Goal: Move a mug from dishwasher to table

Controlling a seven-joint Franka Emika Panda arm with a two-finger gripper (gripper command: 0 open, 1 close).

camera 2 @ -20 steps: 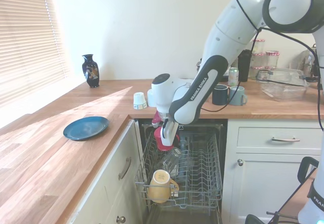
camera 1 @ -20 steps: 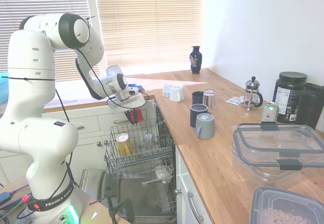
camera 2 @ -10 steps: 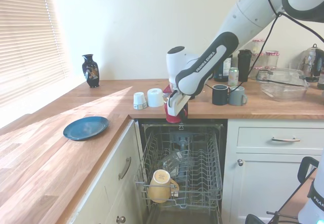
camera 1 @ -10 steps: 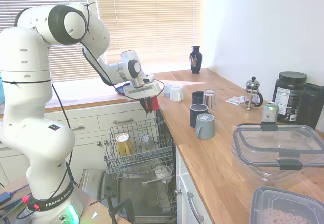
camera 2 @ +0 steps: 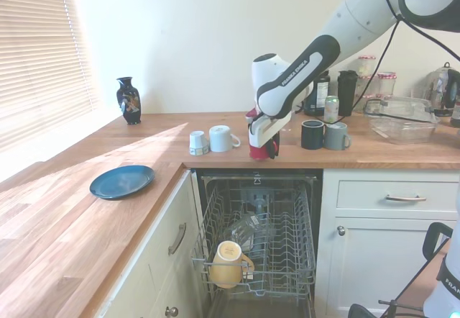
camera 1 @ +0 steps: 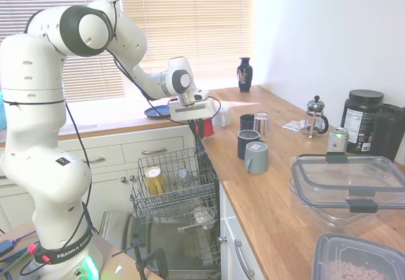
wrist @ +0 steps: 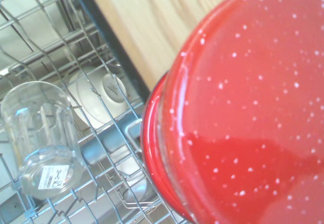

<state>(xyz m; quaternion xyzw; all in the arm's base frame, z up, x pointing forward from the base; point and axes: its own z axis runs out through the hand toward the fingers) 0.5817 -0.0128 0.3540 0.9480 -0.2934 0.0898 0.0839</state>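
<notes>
While the rack stands pulled out of the open dishwasher, with a yellow mug at its near end and a clear glass lying further in, the gripper is closed on the red mug and holds it over the front edge of the table, above the rack's far end. Beyond it on the table sit two white cups, a dark mug and a grey mug to the right, and a blue vase far left.
</notes>
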